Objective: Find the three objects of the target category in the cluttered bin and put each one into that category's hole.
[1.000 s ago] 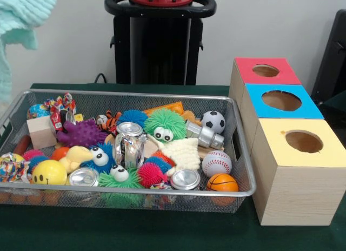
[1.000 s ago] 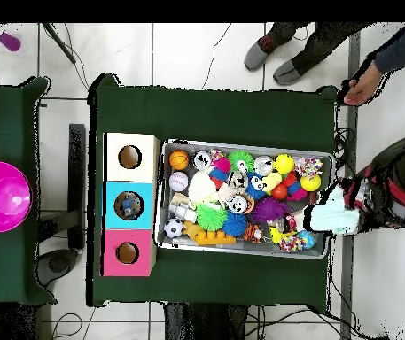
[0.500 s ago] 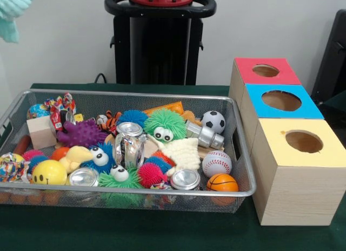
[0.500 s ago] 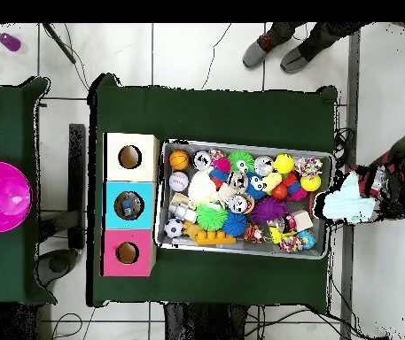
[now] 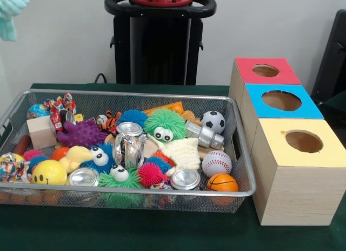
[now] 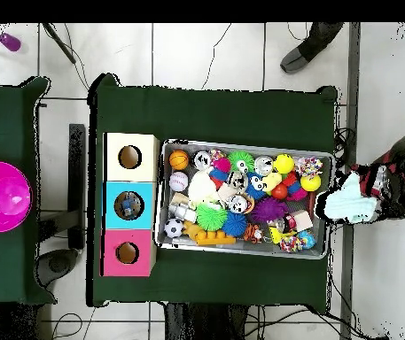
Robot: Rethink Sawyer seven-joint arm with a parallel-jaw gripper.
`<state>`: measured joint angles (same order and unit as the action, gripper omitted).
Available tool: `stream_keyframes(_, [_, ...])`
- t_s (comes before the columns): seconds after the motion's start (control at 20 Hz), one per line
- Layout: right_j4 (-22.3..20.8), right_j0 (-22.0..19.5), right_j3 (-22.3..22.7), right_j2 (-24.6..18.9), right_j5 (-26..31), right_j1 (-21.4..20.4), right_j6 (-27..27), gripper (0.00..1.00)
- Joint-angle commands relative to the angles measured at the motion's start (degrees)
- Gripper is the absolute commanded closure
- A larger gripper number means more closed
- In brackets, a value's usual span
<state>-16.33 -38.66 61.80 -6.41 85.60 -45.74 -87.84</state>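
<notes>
A wire mesh bin (image 5: 130, 191) holds a heap of toys. Among them are a soccer ball (image 5: 213, 121), a baseball (image 5: 217, 163), a basketball (image 5: 222, 182), several shiny cans such as one at the front (image 5: 185, 179), a green furry toy (image 5: 164, 124), a yellow smiley ball (image 5: 48, 172) and a wooden block (image 5: 41, 132). Beside the bin stand a red box (image 5: 246, 67), a blue box (image 5: 311, 107) and a yellow box (image 5: 275, 145), each with a round hole on top. From overhead the bin (image 6: 159, 199) lies right of the boxes. The overhead view shows my gripper.
My gripper in a mint cover (image 6: 347, 205) hovers just off the bin's end away from the boxes, and shows at the top left corner in the front view (image 5: 11, 7). A shoe (image 6: 299, 57) stands beyond the table. A magenta bowl (image 6: 2, 197) sits on a side table.
My mint-covered gripper has drawn back from over the bin's end and risen toward the front view's corner. The person standing beyond the table has stepped away. The toys have not moved.
</notes>
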Motion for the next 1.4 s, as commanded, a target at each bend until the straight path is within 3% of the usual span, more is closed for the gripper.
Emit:
stream_keyframes(0.05, [-1.75, 0.23, 4.82, -5.03, -3.22, 0.33, 11.78, 1.0])
stream_keyframes(0.2, [0.71, 0.45, 9.51, -4.02, -7.42, -0.74, 6.38, 1.0])
stream_keyframes(0.4, [3.61, 0.57, 19.36, -2.97, -15.93, -2.29, 1.21, 1.0])
stream_keyframes(0.55, [5.15, -0.26, 27.89, -3.11, -30.5, -4.02, -2.26, 1.0])
stream_keyframes(0.75, [7.03, -1.39, 33.11, -3.5, -39.62, -4.1, -4.28, 1.0])
stream_keyframes(1.0, [7.19, -1.41, 36.78, -3.11, -49.76, -2.79, -6.16, 1.0])
stream_keyframes(1.4, [4.49, -0.88, 34.24, -1.66, -48.73, -1.52, -1.98, 1.0])
